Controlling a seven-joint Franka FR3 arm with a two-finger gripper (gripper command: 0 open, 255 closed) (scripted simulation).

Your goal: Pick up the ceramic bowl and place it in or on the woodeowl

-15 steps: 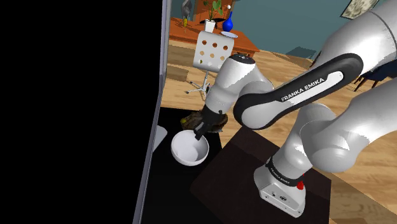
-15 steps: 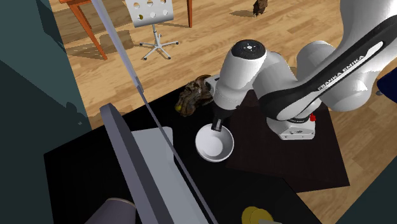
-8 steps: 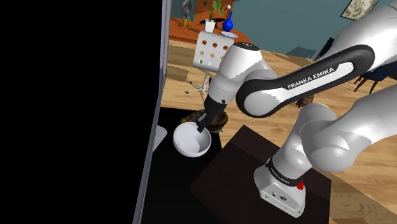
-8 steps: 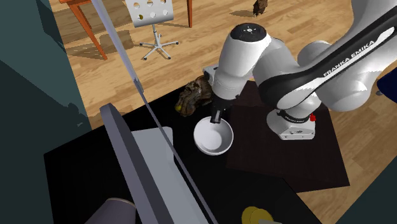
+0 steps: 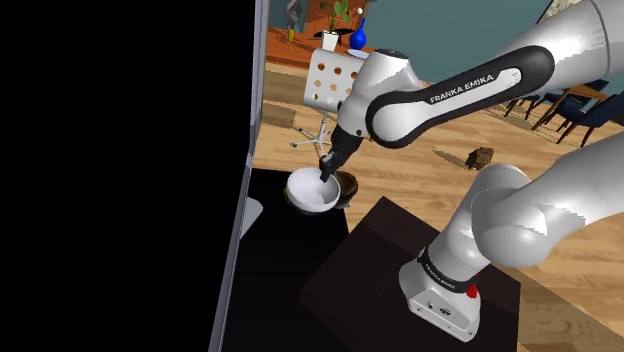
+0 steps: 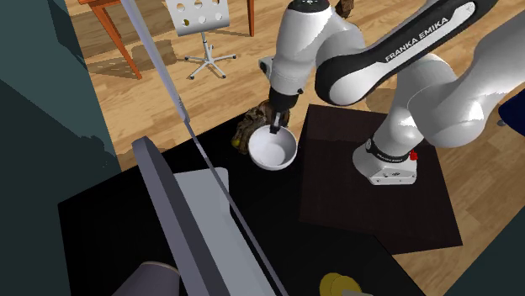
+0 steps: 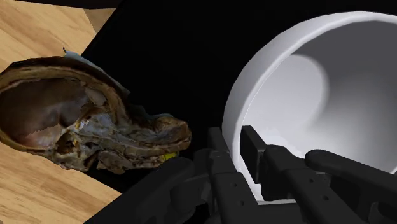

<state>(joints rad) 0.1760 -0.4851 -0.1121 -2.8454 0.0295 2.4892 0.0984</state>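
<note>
**Arm pose.** In the shoulder view the arm (image 5: 455, 90) rises from the stand (image 5: 370, 265), bends high at the elbow, and runs its lettered forearm down and to that view's left. The wrist then turns the hand downward over the black table (image 5: 275, 265). In the second exterior view the same forearm crosses the top of the picture, and the hand hangs nearly vertical below the wrist.

**Gripper.** The gripper (image 7: 238, 149) is clamped on the rim of the white bowl (image 7: 299, 83). One finger (image 7: 257, 149) sits inside the wall and the other lies against its outer face.

**Task objects.** The white bowl (image 6: 272, 151) hangs from the gripper (image 6: 275, 129), mouth upward and slightly tilted. The wooden bowl (image 7: 83, 121), brown with a ragged rim, rests at the table edge just beside the white bowl. A black gap separates the two in the wrist view. In the shoulder view the white bowl (image 5: 312, 190) overlaps the wooden bowl (image 5: 346, 185).
</note>
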